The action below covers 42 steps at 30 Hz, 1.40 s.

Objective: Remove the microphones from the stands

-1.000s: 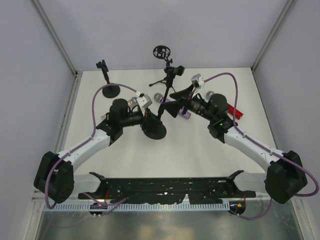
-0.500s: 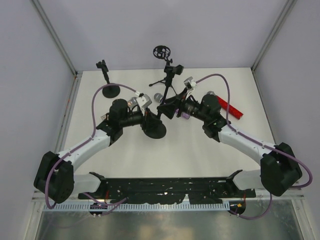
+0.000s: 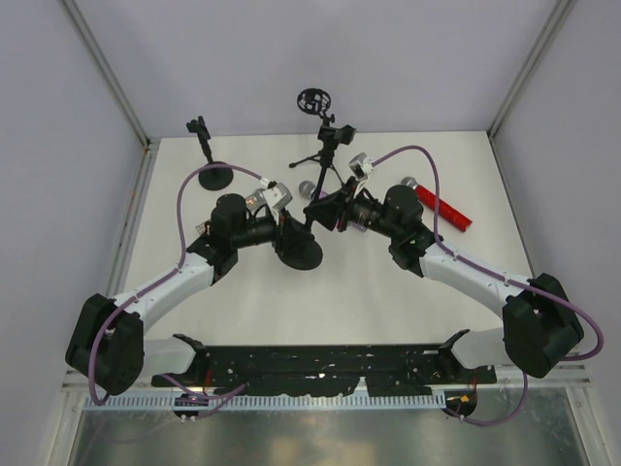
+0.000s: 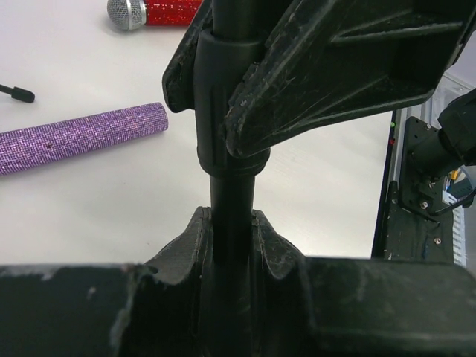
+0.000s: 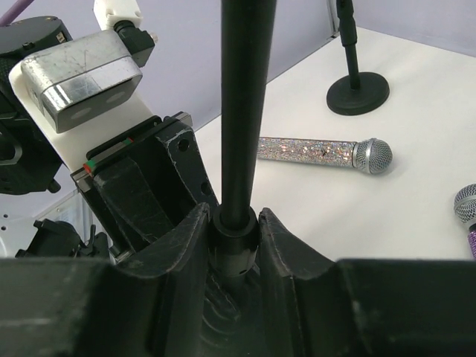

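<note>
The white surface point(image 3: 243, 301) carries the middle stand point(image 3: 303, 252) at centre, a small stand point(image 3: 214, 176) at ten o'clock, a tripod point(image 3: 320, 155) at twelve, a silver mic point(image 5: 320, 152) near it, and a purple mic point(image 4: 82, 139) and red mic point(image 3: 446, 210) at two.

On the table point(image 3: 388, 291), a round-based stand point(image 3: 306, 255) sits near centre. From it, the near microphone point(image 3: 307, 187) lies at twelve o'clock, a tripod point(image 3: 330, 139) behind that, a second stand point(image 3: 214, 176) at ten o'clock, the far microphone point(image 3: 441, 207) at two o'clock.
</note>
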Tool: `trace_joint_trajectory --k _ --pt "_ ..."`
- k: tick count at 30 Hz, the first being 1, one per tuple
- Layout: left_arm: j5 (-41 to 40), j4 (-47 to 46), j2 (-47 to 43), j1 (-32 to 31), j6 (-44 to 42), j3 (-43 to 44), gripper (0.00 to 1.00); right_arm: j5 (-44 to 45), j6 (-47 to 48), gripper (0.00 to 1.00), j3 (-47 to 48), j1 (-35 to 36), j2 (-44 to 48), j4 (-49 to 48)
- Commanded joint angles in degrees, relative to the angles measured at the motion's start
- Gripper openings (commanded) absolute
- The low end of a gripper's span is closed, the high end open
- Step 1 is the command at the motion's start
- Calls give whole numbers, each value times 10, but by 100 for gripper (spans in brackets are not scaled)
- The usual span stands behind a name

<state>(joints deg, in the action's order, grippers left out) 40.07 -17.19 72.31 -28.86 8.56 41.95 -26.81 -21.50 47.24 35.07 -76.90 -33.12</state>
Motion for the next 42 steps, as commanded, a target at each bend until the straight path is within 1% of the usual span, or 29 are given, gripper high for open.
trace_joint_trajectory --k 1,2,4,6,12,19,22,30,32,36,38,40,42 --pt "-3 -83 -30 6 17 7 0 14 14 24 4 -1 2 -17" --pt "-3 -83 -29 7 17 7 0 13 15 23 4 -1 1 -19" --pt "5 -84 -28 8 19 8 0 7 17 19 6 -1 2 -19" --pt "27 -88 -29 9 22 7 0 4 21 15 6 -2 2 -19" --pt "77 -108 -27 8 37 8 0 -6 29 11 5 -1 11 -22" --pt "98 -108 -31 9 40 6 0 -29 27 10 6 -1 7 -30" --pt "132 -113 -31 9 45 8 0 -45 35 10 7 -1 8 -35" --pt "269 -194 -41 10 103 3 0 -167 83 11 4 -3 38 -53" --pt "286 -208 -45 9 117 3 0 -190 92 11 4 -4 44 -55" --pt "309 -218 -53 9 117 0 0 -212 95 10 0 -9 50 -58" --pt "316 -224 -55 9 118 0 0 -221 98 11 0 -13 50 -61" --pt "316 -230 -56 9 123 0 0 -228 102 18 -1 -21 52 -61" --pt "318 -237 -60 9 126 -1 0 -231 106 28 -1 -32 52 -61"
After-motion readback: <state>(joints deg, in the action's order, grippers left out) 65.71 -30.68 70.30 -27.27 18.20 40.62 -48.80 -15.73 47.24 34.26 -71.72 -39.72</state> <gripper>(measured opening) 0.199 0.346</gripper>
